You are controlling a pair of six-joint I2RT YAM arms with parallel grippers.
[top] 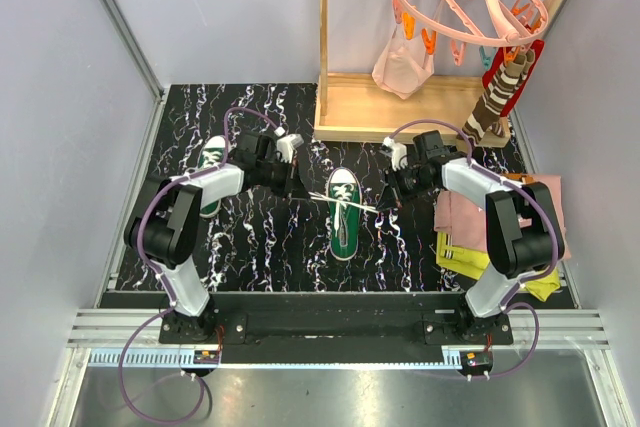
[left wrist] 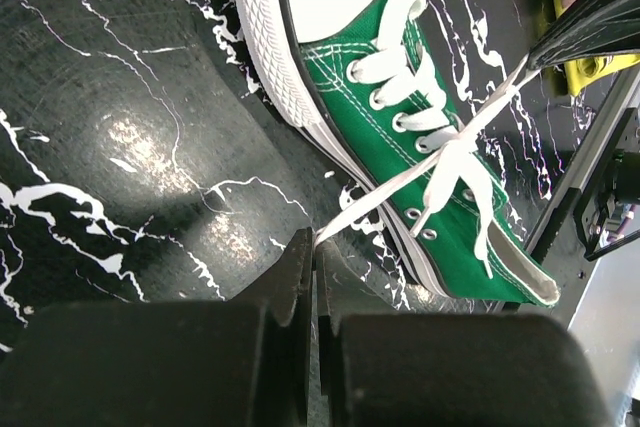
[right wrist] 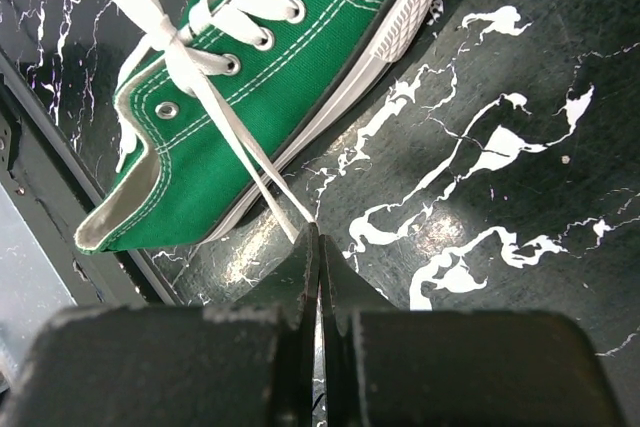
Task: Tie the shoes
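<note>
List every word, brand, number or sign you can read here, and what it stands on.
None can be read.
The middle shoe shows plain green canvas and white rubber, no brand mark in view.
Any print on the small orange parts at the arm bases is too small to tell.

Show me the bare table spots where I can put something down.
Bare: the near strip between the left arm and the middle shoe; a smaller patch between that shoe and the cloths. Crowded: the middle, where the left gripper and right gripper pinch taut laces, and far right by the wooden rack.
</note>
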